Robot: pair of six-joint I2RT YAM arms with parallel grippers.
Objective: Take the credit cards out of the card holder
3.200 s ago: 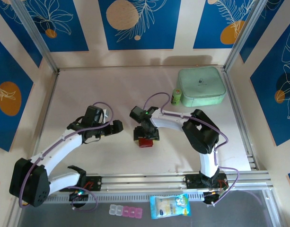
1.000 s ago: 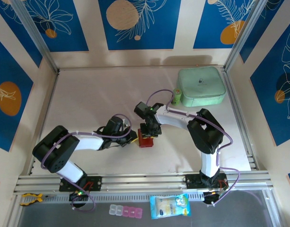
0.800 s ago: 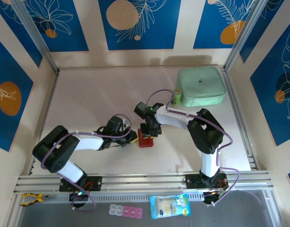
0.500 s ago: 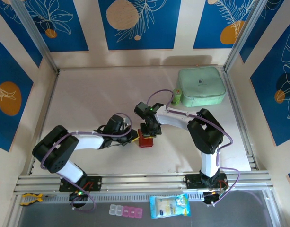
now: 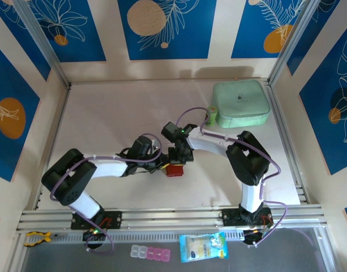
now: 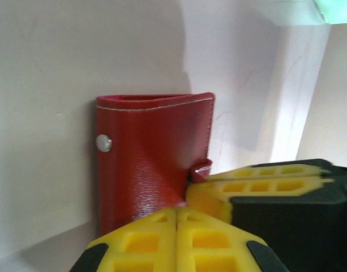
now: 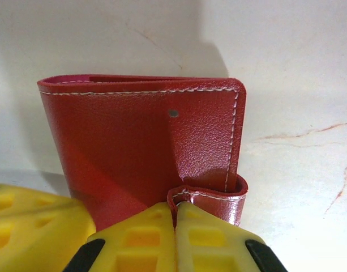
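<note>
The small red leather-like folding card holder (image 5: 174,169) lies flat on the pale worktop (image 5: 105,113). It sits well apart from the mint-green soft zip case (image 5: 241,103), to the case's left and on the side nearer the arm bases. It is folded shut with its snap tab (image 7: 210,201) curling off one edge, so the credit cards are presumably inside.

The step in hand looks like unfastening the holder. In the right wrist view the right gripper (image 7: 176,218) has its yellow fingers pressed together, with the rim of the tab pinched between the tips. The left gripper (image 6: 176,224) is also fully closed and grips nothing. Its joined tips rest against the holder's edge on the side farther from the case, though I cannot tell whether they pin it down or merely touch it.

The next move probably calls for a peel, with the right arm drawing the tab up and away from the cover while the left keeps the holder from sliding or lifting. The pinch on the tab is shallow, so a gentle, steady pull seems wiser than a jerk.
</note>
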